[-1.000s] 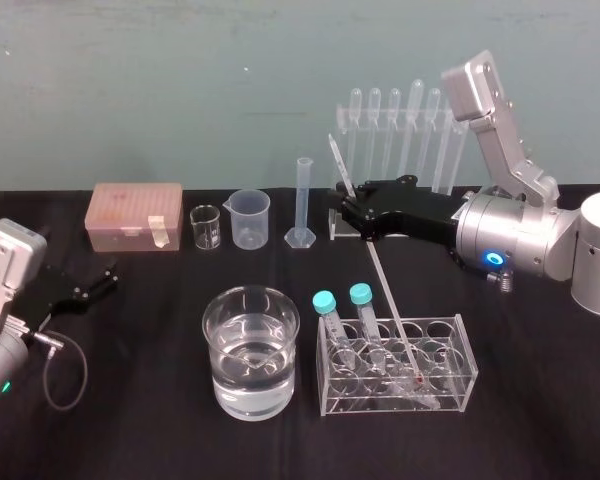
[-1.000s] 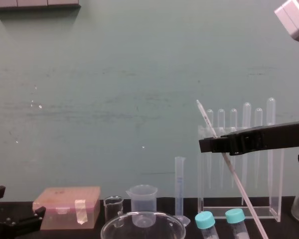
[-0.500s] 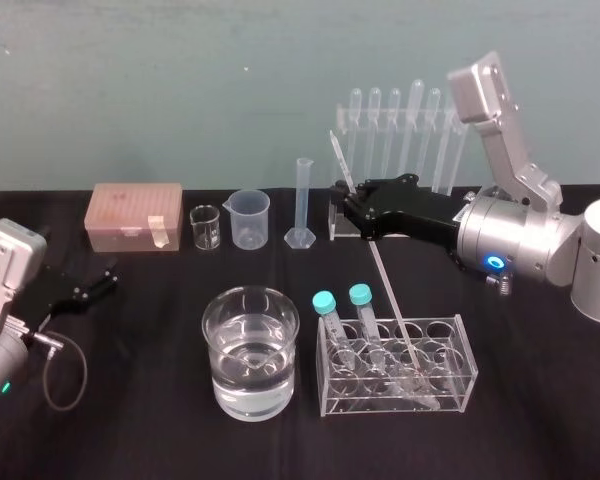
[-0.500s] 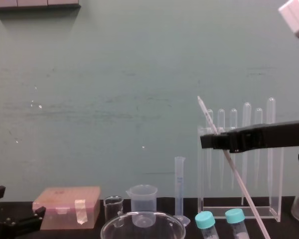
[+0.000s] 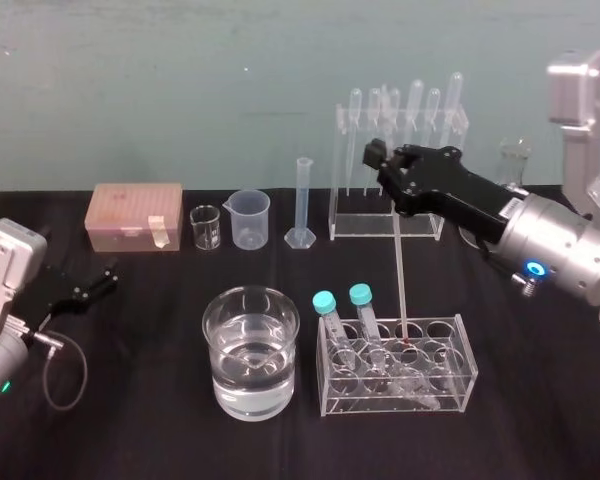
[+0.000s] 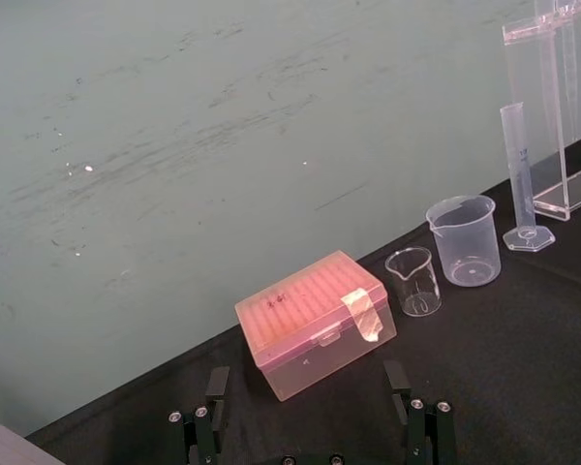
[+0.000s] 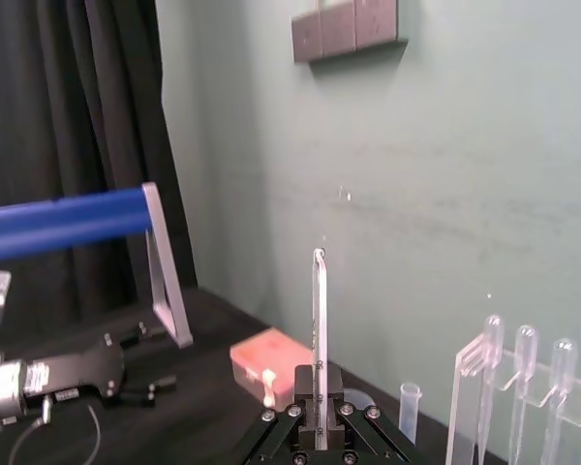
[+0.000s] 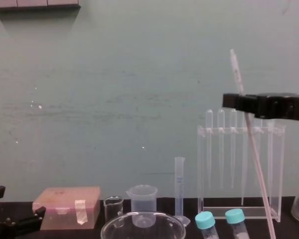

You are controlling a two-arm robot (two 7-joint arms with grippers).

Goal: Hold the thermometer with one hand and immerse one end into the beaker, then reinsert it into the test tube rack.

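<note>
While your right gripper (image 5: 386,168) has its fingers clamped on the thermometer (image 5: 400,280), near upright, its red tip sits at the test tube rack (image 5: 458,388) top. Step, as judged: withdrawal. Next: lift clear, carry left over the beaker (image 5: 250,302), lower. Left gripper (image 5: 92,282): parked above the table (image 5: 540,420), fingers apart.

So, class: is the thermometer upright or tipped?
Slightly tipped: gripped by the right gripper, the thermometer leans off vertical in the chest view, its red tip at the top of the test tube rack.
</note>
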